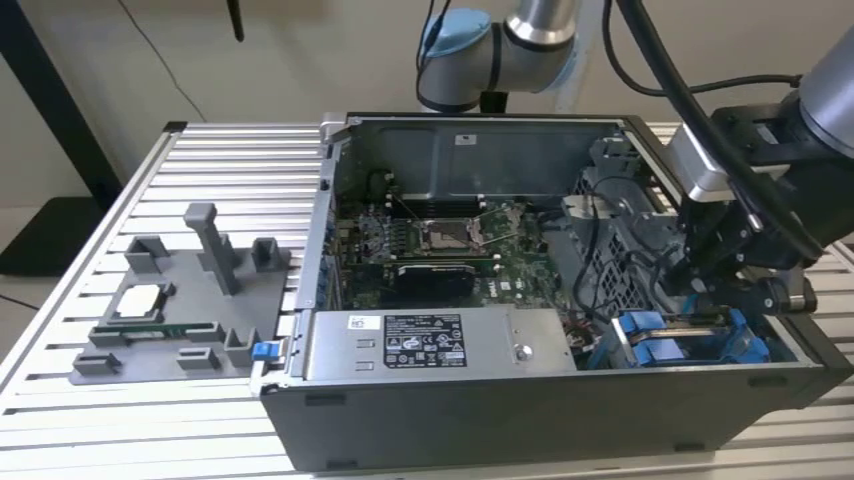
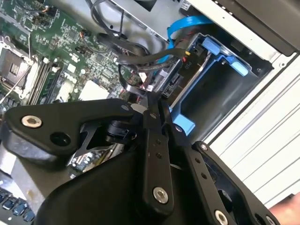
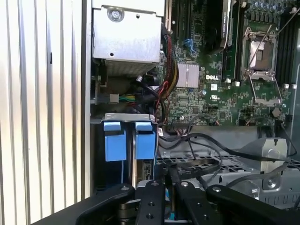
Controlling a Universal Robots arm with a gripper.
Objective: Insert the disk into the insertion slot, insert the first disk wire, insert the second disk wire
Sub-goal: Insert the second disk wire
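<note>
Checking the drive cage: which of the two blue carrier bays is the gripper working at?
The gripper hangs over the blue carrier toward the exterior view's back; the other blue carrier sits right beside it, toward the front.

In the second wrist view, the tool (image 2: 151,101) linkage is covering most of the disk (image 2: 174,78); only a strip of its edge is showing beside the blue carrier frame (image 2: 213,70). Whether the fingertips are closing on anything cannot be determined. In the exterior view, the arm (image 1: 767,190) is blocking the drive bay (image 1: 694,335), and the picture's edge is cutting off the bench (image 1: 80,300).
</note>
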